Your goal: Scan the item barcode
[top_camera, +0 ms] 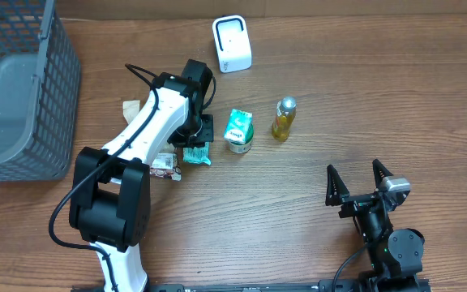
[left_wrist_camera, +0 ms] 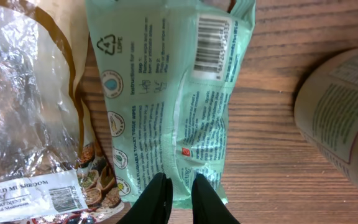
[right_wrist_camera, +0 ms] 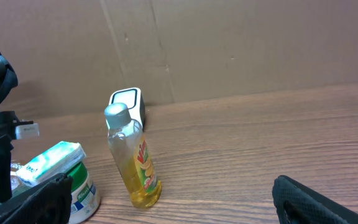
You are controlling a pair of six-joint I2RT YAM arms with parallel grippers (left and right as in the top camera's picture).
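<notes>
A mint-green wipes pack lies flat on the table with its barcode facing up at its far end. In the overhead view the pack peeks out beneath my left gripper. The left gripper points down over the pack's near end, its fingers a narrow gap apart, the flat pack showing through the gap. The white scanner stands at the back of the table. My right gripper rests wide open near the front right edge, holding nothing.
A clear bag of dried mushrooms lies just left of the pack. A green-topped tub and a yellow oil bottle stand to its right. A grey wire basket fills the back left corner.
</notes>
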